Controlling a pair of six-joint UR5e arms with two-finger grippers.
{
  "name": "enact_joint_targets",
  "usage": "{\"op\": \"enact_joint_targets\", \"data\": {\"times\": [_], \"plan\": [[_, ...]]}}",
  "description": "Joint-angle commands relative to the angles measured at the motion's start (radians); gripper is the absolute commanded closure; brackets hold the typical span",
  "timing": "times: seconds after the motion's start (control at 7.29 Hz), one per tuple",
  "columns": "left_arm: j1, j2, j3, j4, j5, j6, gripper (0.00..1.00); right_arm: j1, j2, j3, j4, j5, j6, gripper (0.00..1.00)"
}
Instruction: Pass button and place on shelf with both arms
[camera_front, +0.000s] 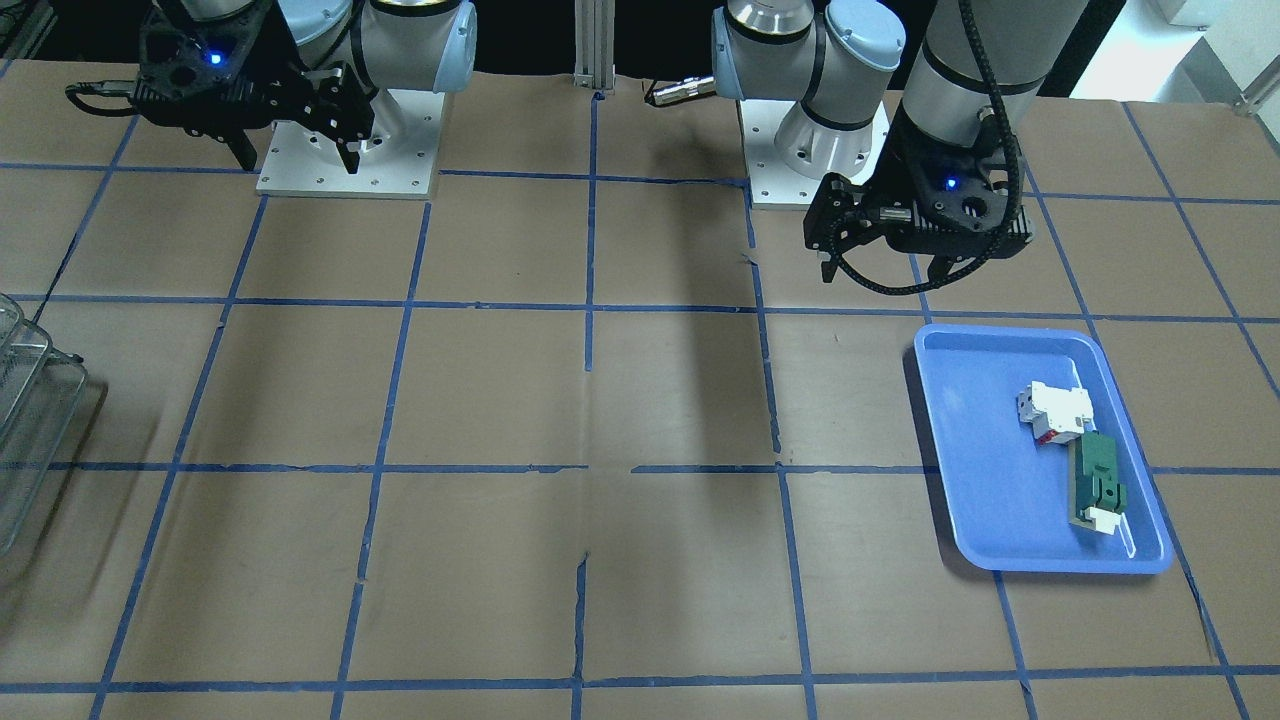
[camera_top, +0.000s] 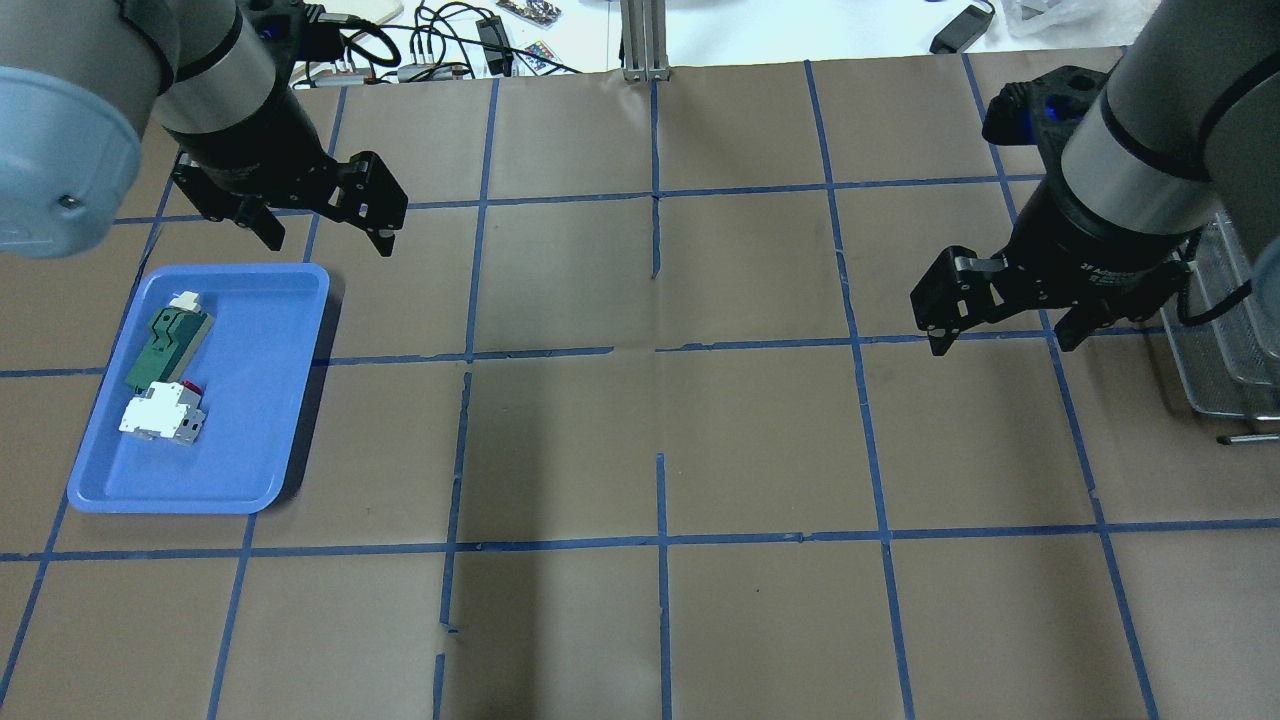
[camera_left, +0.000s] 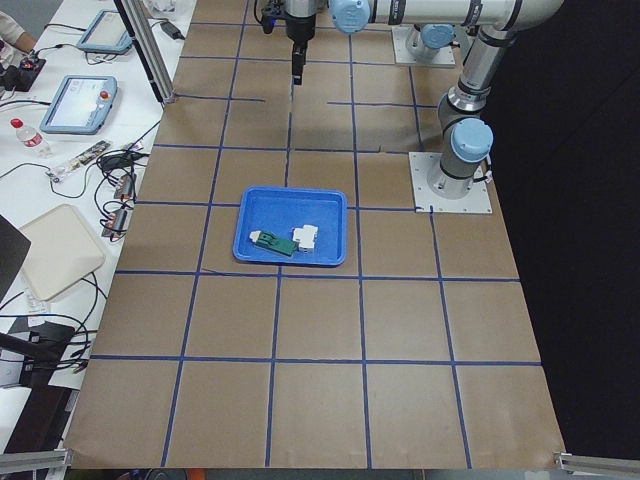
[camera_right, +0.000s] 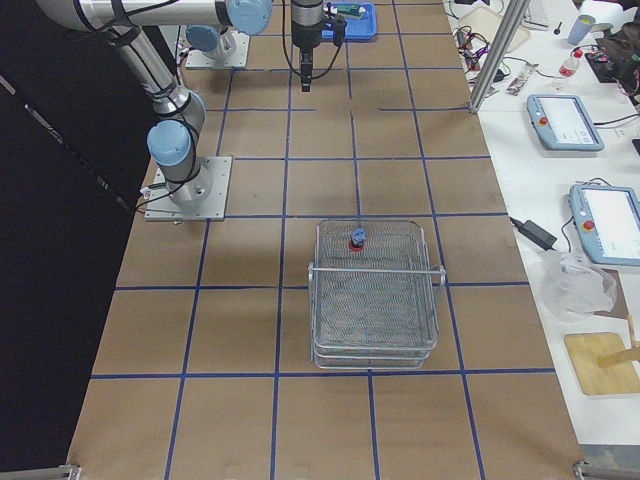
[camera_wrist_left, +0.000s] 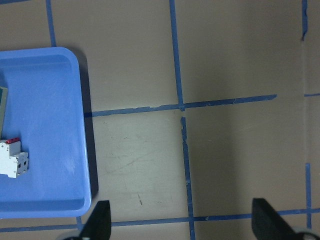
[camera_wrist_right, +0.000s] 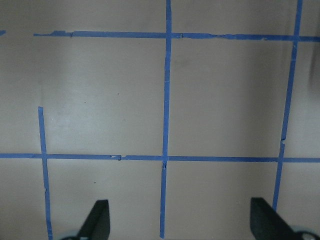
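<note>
The button (camera_right: 356, 239), red head and blue back, lies in the top tier of the grey wire-mesh shelf (camera_right: 375, 320), at the end nearest the table's middle. It shows only in the exterior right view. The shelf's edge also shows in the overhead view (camera_top: 1235, 340) and the front-facing view (camera_front: 30, 400). My right gripper (camera_top: 1003, 340) hangs open and empty above the table, just beside the shelf; it also shows in the front-facing view (camera_front: 298, 160). My left gripper (camera_top: 325, 235) is open and empty above the table, off the far corner of the blue tray (camera_top: 250, 420).
The blue tray (camera_front: 960, 450) holds a white blocky component (camera_top: 160, 412) and a green flat component (camera_top: 168, 335). The table is brown paper with a blue tape grid. Both wrist views show bare table between open fingers. Cables and tablets lie beyond the far edge.
</note>
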Motion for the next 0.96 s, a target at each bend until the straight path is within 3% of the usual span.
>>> {"op": "enact_joint_targets", "data": {"times": [0.0,0.27,0.82], "plan": [[0.0,0.0,0.0,0.0,-0.001,0.002,0.0,-0.003,-0.006,0.001,0.004,0.015,0.019,0.0],[0.0,0.0,0.0,0.0,-0.001,0.002,0.0,0.008,-0.003,0.004,0.004,0.074,0.124,0.0],[0.0,0.0,-0.002,0.0,-0.001,0.002,0.0,0.023,-0.003,0.004,0.001,0.022,0.095,0.0]]}}
